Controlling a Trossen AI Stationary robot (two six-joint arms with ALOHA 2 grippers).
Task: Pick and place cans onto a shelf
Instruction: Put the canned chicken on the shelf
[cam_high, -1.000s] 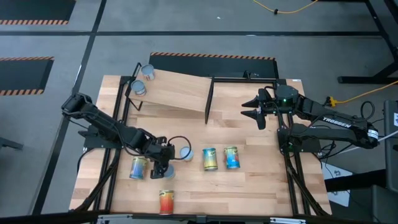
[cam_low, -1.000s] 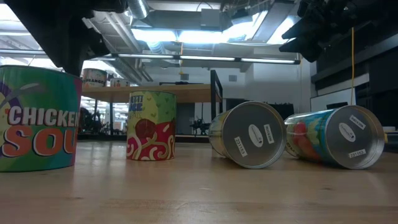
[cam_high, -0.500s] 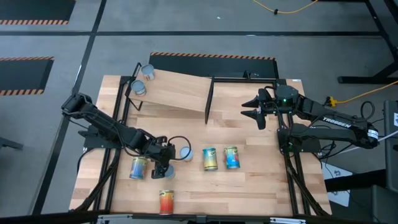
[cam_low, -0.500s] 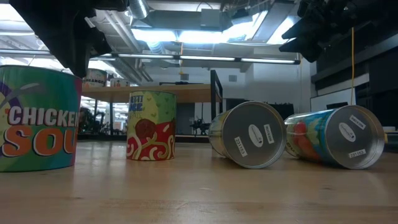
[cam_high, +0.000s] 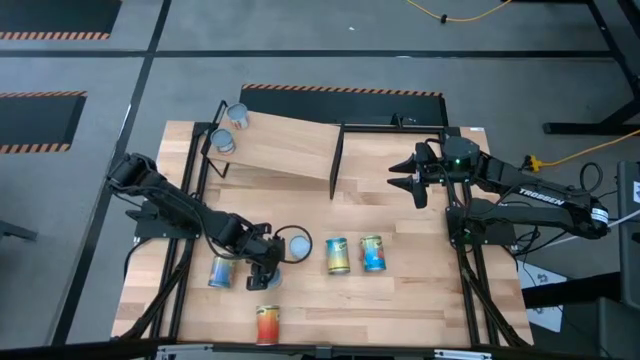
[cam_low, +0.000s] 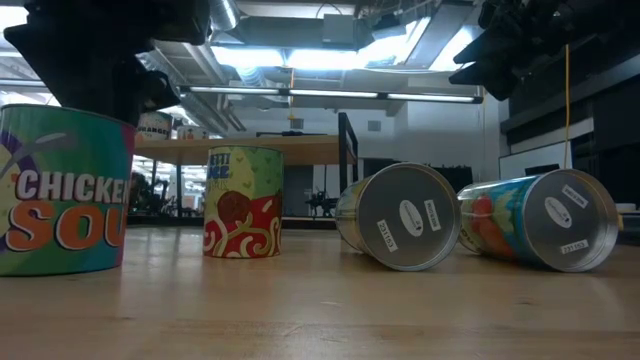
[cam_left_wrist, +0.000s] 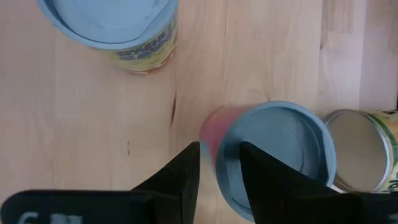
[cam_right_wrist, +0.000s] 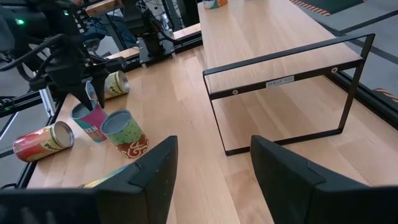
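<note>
Right below my left claw (cam_left_wrist: 219, 177), fingers straddle the pink can's (cam_left_wrist: 273, 155) rim, my arm hiding its label overhead.

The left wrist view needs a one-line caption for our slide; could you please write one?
Left gripper straddling the rim of an upright pink can, between an upright can and a can on its side.
</note>
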